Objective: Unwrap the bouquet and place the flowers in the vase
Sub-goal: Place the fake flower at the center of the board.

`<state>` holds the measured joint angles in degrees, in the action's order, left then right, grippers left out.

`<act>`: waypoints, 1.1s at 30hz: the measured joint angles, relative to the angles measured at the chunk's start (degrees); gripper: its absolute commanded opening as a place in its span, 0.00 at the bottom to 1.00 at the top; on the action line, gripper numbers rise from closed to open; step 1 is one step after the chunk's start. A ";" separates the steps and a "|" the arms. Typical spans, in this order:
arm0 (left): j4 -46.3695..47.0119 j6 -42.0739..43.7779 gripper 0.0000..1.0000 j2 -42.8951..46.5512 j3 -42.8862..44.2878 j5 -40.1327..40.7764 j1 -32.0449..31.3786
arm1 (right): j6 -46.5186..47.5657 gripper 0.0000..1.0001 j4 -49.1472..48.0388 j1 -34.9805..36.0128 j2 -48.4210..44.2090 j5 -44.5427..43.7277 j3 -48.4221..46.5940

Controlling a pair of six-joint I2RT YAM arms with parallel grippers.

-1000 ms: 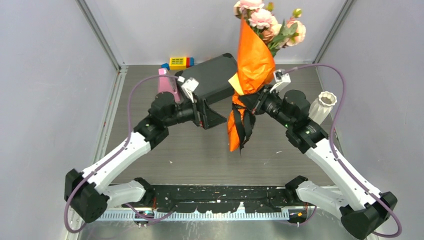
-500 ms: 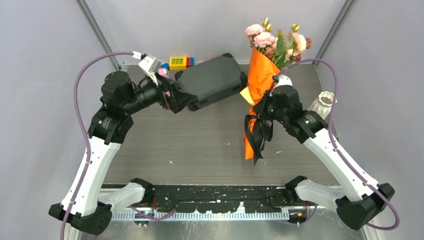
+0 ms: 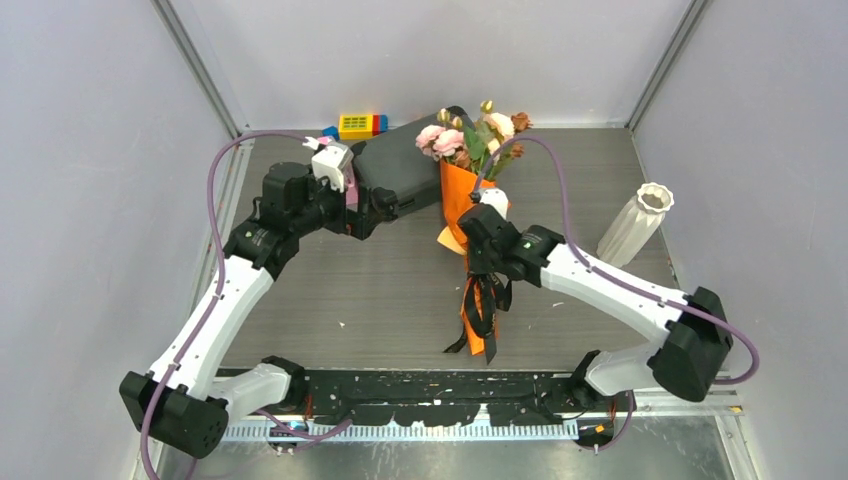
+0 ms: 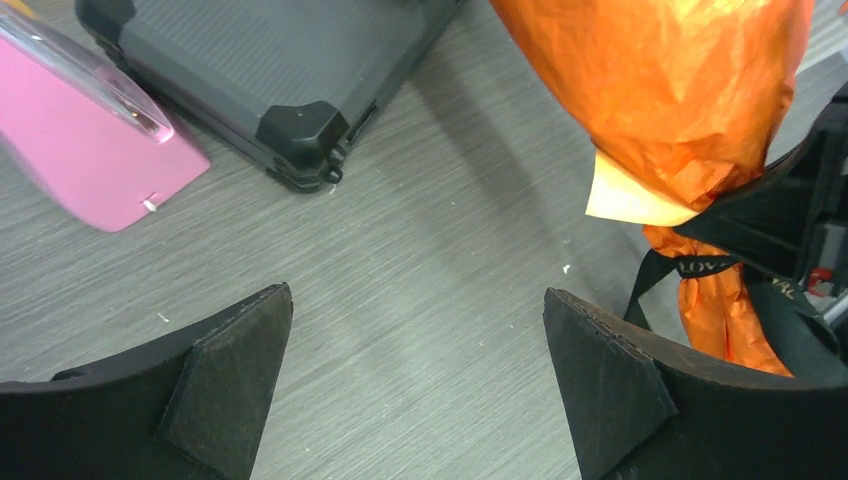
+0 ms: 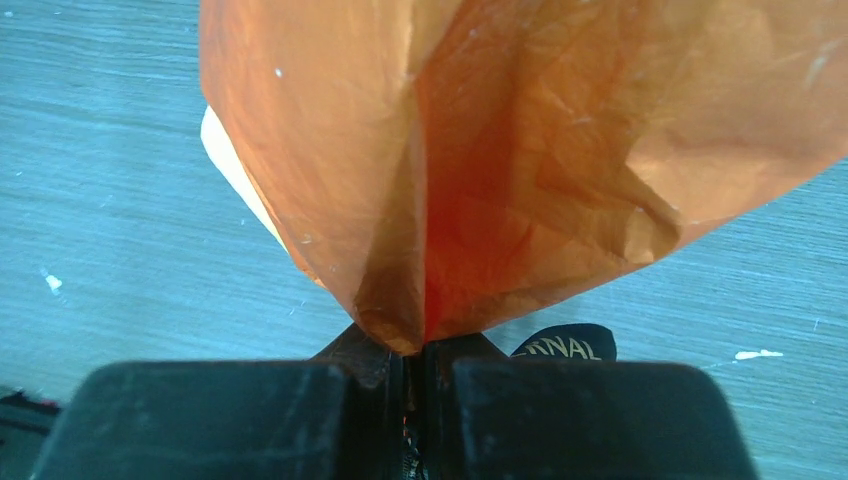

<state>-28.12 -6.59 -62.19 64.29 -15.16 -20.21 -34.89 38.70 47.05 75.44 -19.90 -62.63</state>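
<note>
table (image 3: 380, 290): grey wood-grain top. here's the worry: the bouquet's narrow tail points at the near edge, and if the paper slips the whole cone flops down flat.
black case (image 3: 410, 165): lies far-left of centre, just beside the blooms. swing the cone left and the heads brush it.
bouquet (image 3: 455, 195): centre of the table, wide end far, tail near, held at the waist. i can't tell whether the tail rests on the table. the crinkled orange paper looks thin and slick, so i judge a one-point pinch may tear it or let it slide.
flowers (image 3: 460, 135): wrapped, poking out at the far end. tugging the paper before the tie is loosened could drag stems out crooked or crush the heads.
vase (image 3: 640, 220): white with a wavy rim, standing at the right, well apart from the bouquet. its narrow body looks easy to tip, and the right forearm runs just near of it.
ribbon (image 3: 485, 300): black and tied, tails trailing toward the near edge. a finger could snag in them.
right arm (image 3: 610, 290): elbow folded at the near right, forearm stretched left to the centre.
left arm (image 3: 225, 300): climbs from the near-left base, wrist at the far left by the case, aimed toward the bouquet.
right gripper (image 5: 415, 390): jaws pressed together, pinching a fold of orange paper just above the ribbon.
left gripper (image 4: 420, 390): spread wide with nothing between the fingers, bare table below, bouquet off to its right.
</note>
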 measured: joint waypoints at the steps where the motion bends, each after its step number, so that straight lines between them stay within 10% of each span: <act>1: 0.02 0.07 1.00 0.02 -0.09 0.42 0.02 | 0.00 0.00 -0.63 0.44 1.25 -0.57 0.00; 33: 0.87 0.61 1.00 0.15 -0.46 2.67 0.02 | 2.40 0.00 -10.84 -9.60 11.67 -2.21 9.66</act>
<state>-27.24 -5.98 -62.04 63.83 -12.49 -20.18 -32.49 27.86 37.45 87.11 -22.11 -52.97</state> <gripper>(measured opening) 0.994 0.087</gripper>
